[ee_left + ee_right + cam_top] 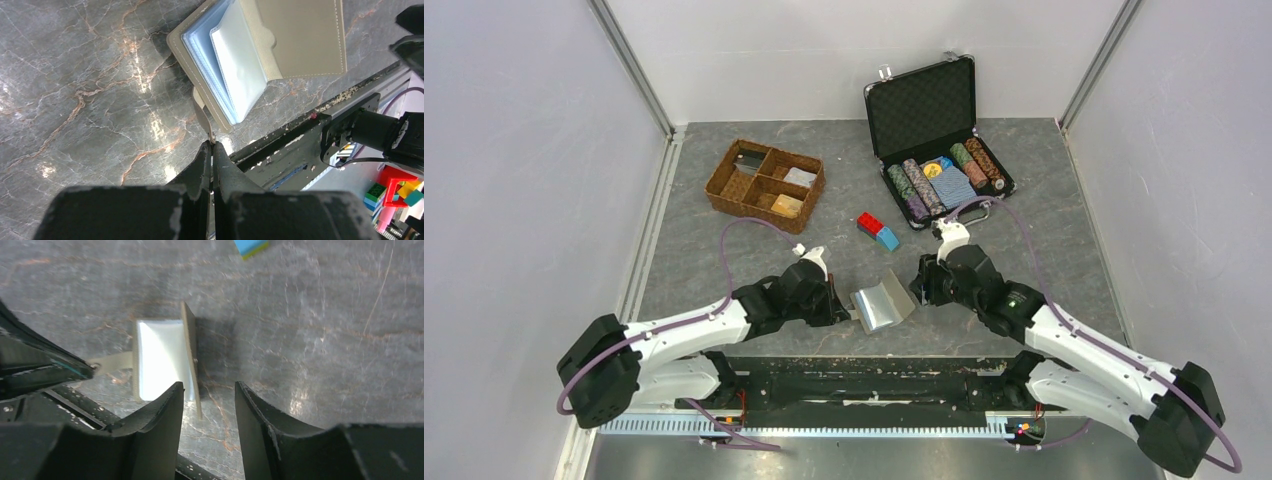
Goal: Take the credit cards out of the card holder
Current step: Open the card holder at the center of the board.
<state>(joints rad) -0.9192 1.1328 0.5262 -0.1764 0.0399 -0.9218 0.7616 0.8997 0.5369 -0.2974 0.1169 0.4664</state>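
Observation:
The grey-tan card holder [882, 305] lies open near the table's front edge, its right cover raised. My left gripper [848, 311] is shut on its little side tab [204, 112], fingertips pinched together [212, 145]. Clear, bluish plastic sleeves show stacked inside under the cover [300, 40]. No orange-gold card shows. My right gripper [921, 288] is open and empty [209, 385], just right of the holder [162, 357]. The raised cover's edge [192, 365] stands just ahead of its left finger.
A brown wicker tray [764, 183] stands at the back left. An open black chip case [934, 130] stands at the back right. Red and blue bricks [877, 230] lie behind the holder. The black front rail [874, 352] runs just below the holder.

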